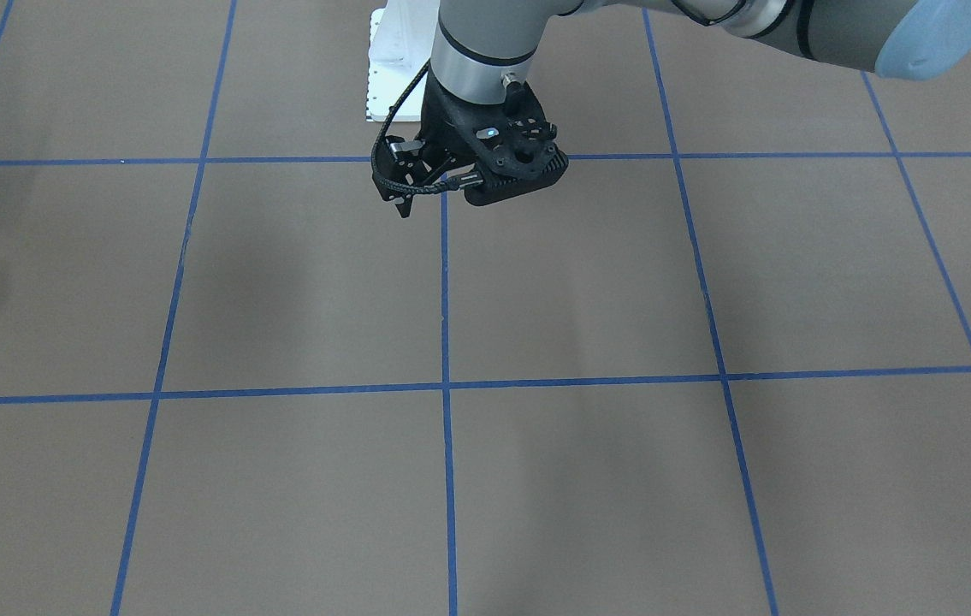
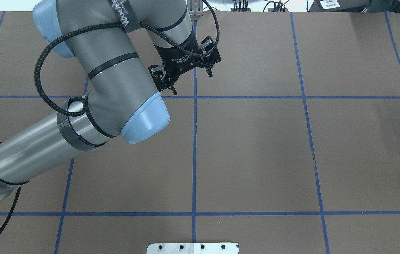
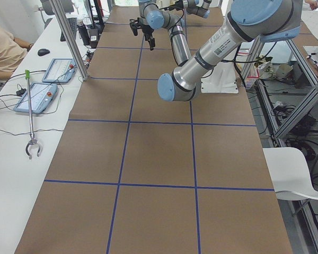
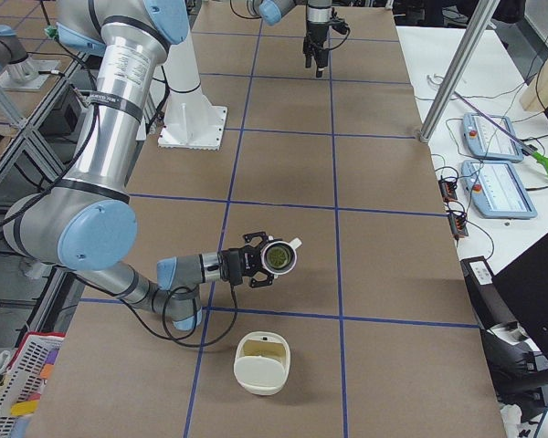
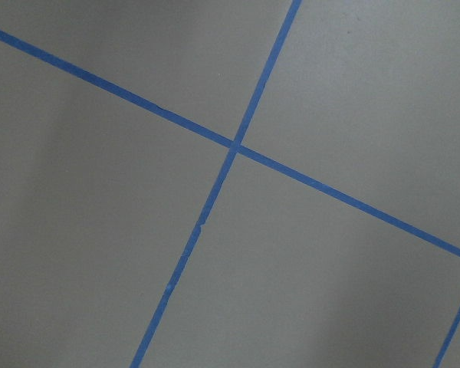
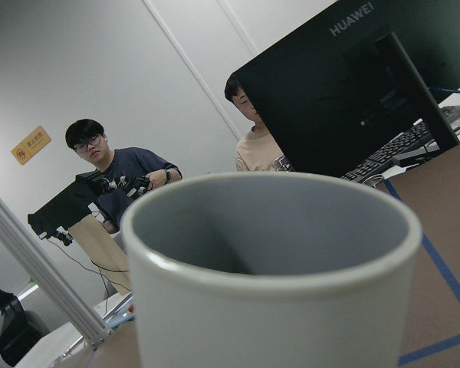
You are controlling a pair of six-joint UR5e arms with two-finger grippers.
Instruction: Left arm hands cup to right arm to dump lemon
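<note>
The white cup (image 4: 280, 256) is held tilted, mouth upward, above the table at the tip of my right gripper (image 4: 256, 260). Its mouth faces the camera, and the greenish lemon (image 4: 278, 258) shows inside it. That gripper is shut on the cup. In the right wrist view the cup (image 6: 268, 268) fills the frame, showing its grey inside and no lemon. My left gripper (image 2: 191, 82) hovers far off over a blue tape crossing, open and empty, and it is also in the front view (image 1: 451, 192).
A white bowl-like container (image 4: 263, 363) sits on the table just below and in front of the cup. The robot's white base plate (image 2: 192, 248) lies at the near edge. Two people and a black monitor (image 6: 368, 84) are beyond the table's right end.
</note>
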